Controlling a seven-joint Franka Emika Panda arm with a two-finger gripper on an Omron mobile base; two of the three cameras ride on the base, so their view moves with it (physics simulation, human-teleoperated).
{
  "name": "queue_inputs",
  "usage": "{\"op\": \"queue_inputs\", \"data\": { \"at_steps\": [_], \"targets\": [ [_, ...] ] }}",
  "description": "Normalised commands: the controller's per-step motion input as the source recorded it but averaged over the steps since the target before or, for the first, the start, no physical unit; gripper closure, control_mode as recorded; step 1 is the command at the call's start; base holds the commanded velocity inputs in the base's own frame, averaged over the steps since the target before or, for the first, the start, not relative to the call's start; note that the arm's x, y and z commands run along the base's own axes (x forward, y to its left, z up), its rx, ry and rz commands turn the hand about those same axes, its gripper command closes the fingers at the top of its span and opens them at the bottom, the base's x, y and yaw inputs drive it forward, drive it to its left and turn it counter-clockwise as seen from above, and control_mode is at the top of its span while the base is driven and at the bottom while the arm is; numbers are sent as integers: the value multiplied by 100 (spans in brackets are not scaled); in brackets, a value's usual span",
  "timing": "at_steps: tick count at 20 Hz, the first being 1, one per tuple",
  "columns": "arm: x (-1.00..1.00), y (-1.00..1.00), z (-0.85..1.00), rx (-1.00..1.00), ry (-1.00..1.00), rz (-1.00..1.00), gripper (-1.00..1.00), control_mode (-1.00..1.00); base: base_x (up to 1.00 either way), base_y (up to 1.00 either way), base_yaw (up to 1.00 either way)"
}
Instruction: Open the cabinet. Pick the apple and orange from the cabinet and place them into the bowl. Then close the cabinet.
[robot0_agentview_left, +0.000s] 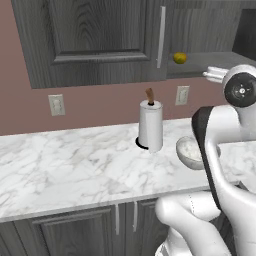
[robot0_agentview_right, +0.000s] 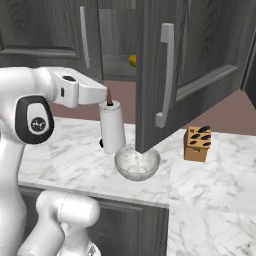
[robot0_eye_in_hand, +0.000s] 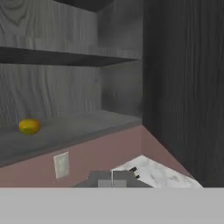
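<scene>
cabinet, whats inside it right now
One yellow-orange fruit sits on the lower shelf of the open cabinet; the shelf above looks bare. The swung-out door and the closed door cover the rest, so a second fruit cannot be confirmed.

The open cabinet door hides most of the shelf in the right base view, leaving just a sliver of the yellow-orange fruit at its edge, while the arm covers the right part of the bowl in the left base view.
</scene>
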Motion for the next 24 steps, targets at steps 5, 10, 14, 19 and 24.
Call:
{"op": "queue_inputs", "data": {
  "at_steps": [5,10,14,19,24],
  "targets": [
    [17,46,4,0,0,29,100,-100,0,0,0],
    [26,52,0,0,0,25,100,-100,0,0,0],
    [36,44,1,0,1,20,-100,-100,0,0,0],
    [27,17,6,0,0,8,-100,-100,0,0,0],
    [7,0,12,0,0,1,-100,-100,0,0,0]
  ]
}}
